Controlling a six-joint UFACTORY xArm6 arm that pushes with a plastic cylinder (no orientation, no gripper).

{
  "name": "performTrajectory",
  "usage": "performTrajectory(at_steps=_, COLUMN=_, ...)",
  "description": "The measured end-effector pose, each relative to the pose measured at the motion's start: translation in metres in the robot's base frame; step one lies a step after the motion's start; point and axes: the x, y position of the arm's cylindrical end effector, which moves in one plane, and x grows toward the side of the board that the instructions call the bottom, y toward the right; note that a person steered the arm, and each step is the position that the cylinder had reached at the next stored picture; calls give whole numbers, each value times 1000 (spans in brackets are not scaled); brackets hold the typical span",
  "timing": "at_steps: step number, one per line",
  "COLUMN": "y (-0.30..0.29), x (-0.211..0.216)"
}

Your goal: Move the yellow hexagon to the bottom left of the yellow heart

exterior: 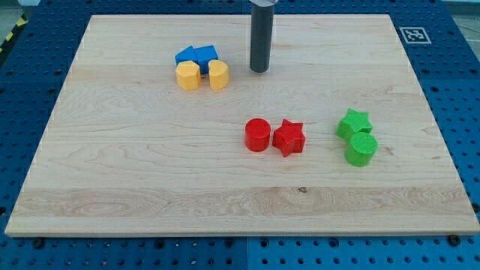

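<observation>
The yellow hexagon (187, 76) lies in the upper left part of the board, right beside the yellow heart (218, 75), on its left and touching or nearly touching it. Two blue blocks (196, 55) sit just above the yellow pair, against them. My tip (259, 70) rests on the board to the right of the yellow heart, a short gap away, touching no block. The rod rises straight up out of the view's top.
A red cylinder (257, 135) and a red star (289, 138) lie side by side at the board's centre. A green star (353, 123) and a green cylinder (361, 149) lie at the right. The wooden board (112, 187) sits on a blue perforated table.
</observation>
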Motion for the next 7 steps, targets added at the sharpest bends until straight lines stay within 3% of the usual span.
performTrajectory(at_steps=7, y=-37, x=3)
